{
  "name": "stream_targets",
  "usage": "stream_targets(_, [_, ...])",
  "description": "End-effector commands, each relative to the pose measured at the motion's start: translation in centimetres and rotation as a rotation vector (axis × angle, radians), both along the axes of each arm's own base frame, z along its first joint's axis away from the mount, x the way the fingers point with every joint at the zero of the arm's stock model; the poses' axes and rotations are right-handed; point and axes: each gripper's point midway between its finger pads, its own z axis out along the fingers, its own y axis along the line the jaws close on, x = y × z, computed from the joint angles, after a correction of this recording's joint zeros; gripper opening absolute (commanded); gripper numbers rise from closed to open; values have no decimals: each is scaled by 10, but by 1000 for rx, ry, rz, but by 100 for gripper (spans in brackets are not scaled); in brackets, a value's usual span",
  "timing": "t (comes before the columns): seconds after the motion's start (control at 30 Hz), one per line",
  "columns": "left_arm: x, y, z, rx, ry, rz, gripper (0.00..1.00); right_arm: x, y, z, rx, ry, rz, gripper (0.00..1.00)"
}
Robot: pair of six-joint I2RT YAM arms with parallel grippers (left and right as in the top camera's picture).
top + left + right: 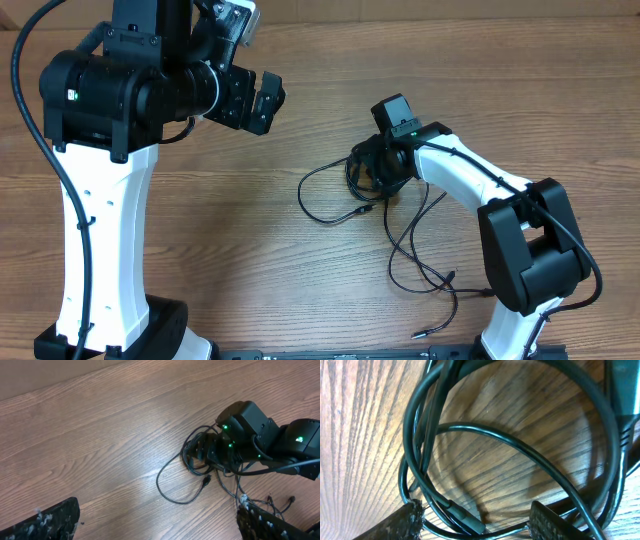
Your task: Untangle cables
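Table (250,290): wood-grain top; it carries the cable tangle (356,172), the reference point for every position below.
Left arm (105,210): stands well to the left of the tangle. Its base is cut off by the lower frame edge in the overhead view.
Right arm (500,215): reaches in from the lower right of the tangle. The wrist housing covers the right part of the tangle.
Cable tangle: thin black cables, coiled tight at the core. One wide loop (318,205) runs out to the left and long strands (415,255) trail below. How many separate cables there are cannot be told.
Left gripper (266,98): raised, up and left of the tangle, well apart from it. Jaws are spread wide and hold nothing.
Right gripper (477,522): directly over the core. Jaws are apart, with several strands lying between the fingertips (407,521). The gap is not closed on them. Only the tips show in the wrist view.
Plug (206,480): a small connector just below the core, lying flat. Its type is too small to make out.
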Motion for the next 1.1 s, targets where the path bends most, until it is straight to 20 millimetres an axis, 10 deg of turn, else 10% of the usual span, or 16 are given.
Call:
stream_targets(0.0, [1, 1, -2, 6, 7, 8, 100, -5, 1, -8, -31, -7, 21, 65])
stream_targets(0.23, [1, 1, -2, 6, 8, 8, 100, -12, -2, -25, -31, -16, 22, 49])
stream_targets(0.33, [1, 1, -2, 6, 8, 8, 100, -14, -3, -30, -29, -18, 22, 4])
stream_targets(0.43, [1, 1, -3, 9, 8, 4, 100, -8, 2, -23, -9, -52, 58, 4])
stream_targets(0.87, [-2, 2, -5, 25, 11, -15, 100, 43, 21, 204, 4, -624, 350, 4])
stream_targets(1.07, [0, 1, -4, 22, 4, -15, 100, 36, -2, 226, -141, -677, 387, 4])
